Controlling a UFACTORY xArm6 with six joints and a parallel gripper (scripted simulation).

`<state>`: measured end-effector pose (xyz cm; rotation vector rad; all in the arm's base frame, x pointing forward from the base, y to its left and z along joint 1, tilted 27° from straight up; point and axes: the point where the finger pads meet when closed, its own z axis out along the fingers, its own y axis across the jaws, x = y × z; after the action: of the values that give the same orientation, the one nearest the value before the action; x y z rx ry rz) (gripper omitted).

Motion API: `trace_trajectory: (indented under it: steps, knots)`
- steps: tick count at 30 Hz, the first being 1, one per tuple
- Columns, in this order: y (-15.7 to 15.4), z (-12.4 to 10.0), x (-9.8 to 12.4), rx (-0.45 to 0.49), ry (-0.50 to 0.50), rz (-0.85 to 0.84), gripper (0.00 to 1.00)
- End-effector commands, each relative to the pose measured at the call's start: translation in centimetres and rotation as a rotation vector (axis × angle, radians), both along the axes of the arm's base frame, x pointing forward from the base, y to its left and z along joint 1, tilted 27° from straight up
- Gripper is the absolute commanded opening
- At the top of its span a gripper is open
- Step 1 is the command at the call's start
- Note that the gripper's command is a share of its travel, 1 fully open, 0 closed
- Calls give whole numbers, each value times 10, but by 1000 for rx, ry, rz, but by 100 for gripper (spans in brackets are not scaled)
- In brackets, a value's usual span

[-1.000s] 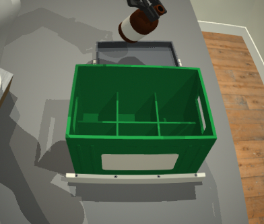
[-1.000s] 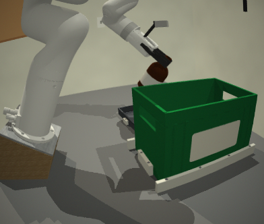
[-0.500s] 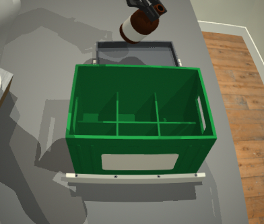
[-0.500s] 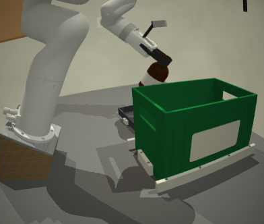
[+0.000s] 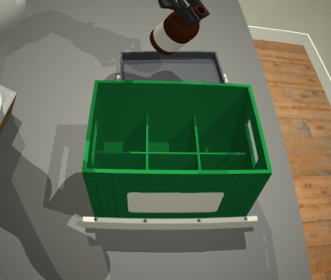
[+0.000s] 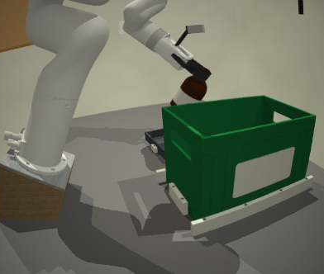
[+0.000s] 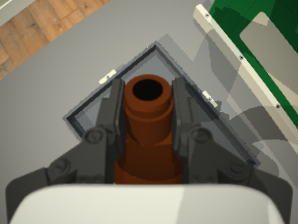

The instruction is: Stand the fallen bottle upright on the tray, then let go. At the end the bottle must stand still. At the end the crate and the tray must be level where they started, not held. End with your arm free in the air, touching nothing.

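Observation:
My gripper [image 5: 192, 10] is shut on the neck of a brown bottle [image 5: 174, 34] with a white label band. The bottle hangs tilted in the air above the dark grey tray [image 5: 170, 67], base down toward the tray. In the exterior view the gripper [image 6: 197, 72] holds the bottle [image 6: 190, 92] above and behind the green crate [image 6: 237, 146]; the tray [image 6: 156, 138] shows only partly there. In the wrist view the fingers clasp the bottle's neck [image 7: 148, 100], its open mouth faces the camera, and the tray lies below.
The green crate [image 5: 173, 148] with inner dividers stands on a white base rail [image 5: 169, 221] just in front of the tray. The arm's wooden base block [image 6: 30, 191] is at the left. The table edge and wooden floor [image 5: 312, 148] lie to the right.

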<state>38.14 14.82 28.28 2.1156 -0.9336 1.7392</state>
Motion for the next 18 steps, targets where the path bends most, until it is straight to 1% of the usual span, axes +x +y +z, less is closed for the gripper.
trace_trajectory:
  steps: [1,9,18]
  knots:
    - [1,1,0,-1,-5,-1,0]
    - [0,1,0,-14,-19,-7,0]
    - [0,0,0,-50,-62,-21,0]
